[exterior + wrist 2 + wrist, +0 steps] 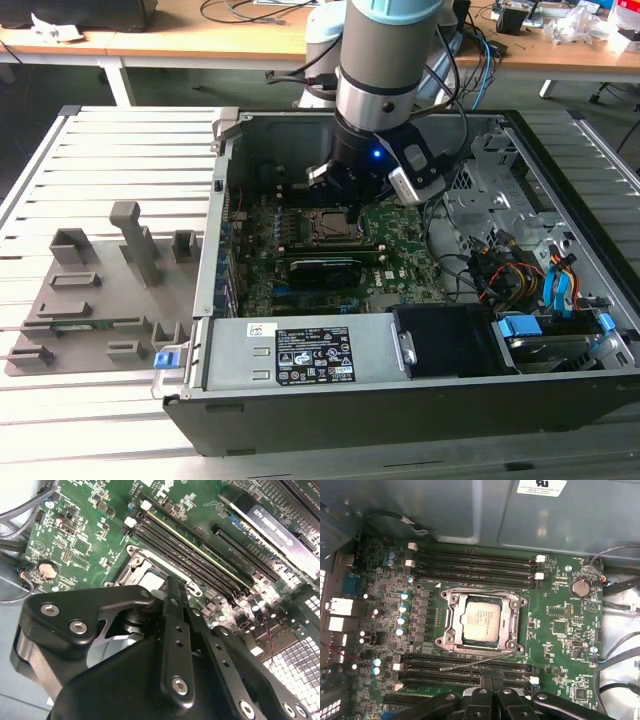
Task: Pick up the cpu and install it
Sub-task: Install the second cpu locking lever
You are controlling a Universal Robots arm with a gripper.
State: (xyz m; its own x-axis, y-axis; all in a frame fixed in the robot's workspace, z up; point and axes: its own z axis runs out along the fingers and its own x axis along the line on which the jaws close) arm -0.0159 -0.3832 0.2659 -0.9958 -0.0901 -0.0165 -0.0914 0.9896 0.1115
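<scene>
Inside an open case (420, 395), the cpu (481, 621) sits in its socket (481, 625); gripper (492, 687) fingers together, at 6 o'clock from it.

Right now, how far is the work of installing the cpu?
Done, it seems: the cpu already lies flat inside the socket frame on the motherboard. In hand: nothing visible; the pincer hovers beside the socket, above the memory slots, apart from the chip. Left: I cannot tell whether the thin latch lever is locked.
</scene>
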